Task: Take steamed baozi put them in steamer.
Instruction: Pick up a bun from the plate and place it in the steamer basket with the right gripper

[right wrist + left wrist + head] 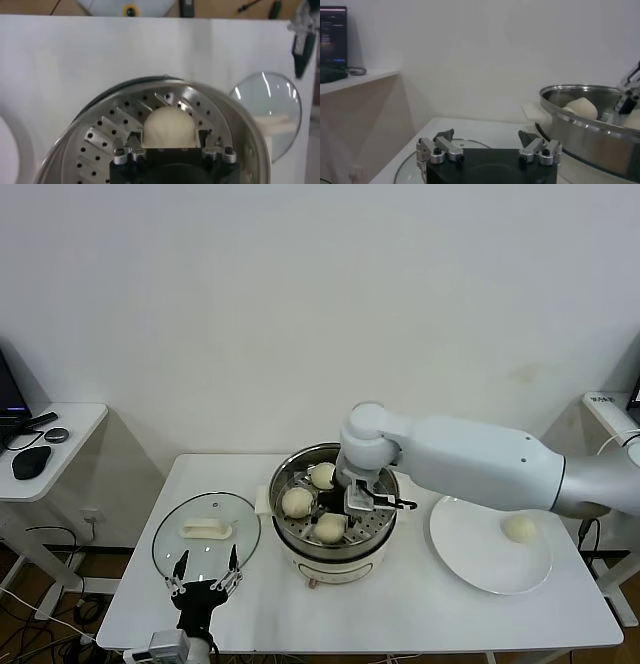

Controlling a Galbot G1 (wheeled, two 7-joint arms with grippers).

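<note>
Parked at the table's (400, 604) near edge, the left gripper (205, 572) has spread fingers. Inside the steamer (335, 559), the right gripper (366, 501) pinches a baozi (168, 125); two others (298, 501) sit there, one (519, 528) on the plate (470, 559).

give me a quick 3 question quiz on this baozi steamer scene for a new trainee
1. Multiple choice: how many baozi lie in the steamer? A one, B three, C four.
2. True or false: one baozi lies on the white plate.
3. Fill in: the glass lid lies on the table on the robot's ____ side of the steamer.

Key
1. B. Three sit on the perforated tray, and the right gripper is inside the pot, its fingers either side of one baozi.
2. True.
3. Left, with the open left gripper idle over its near edge.
</note>
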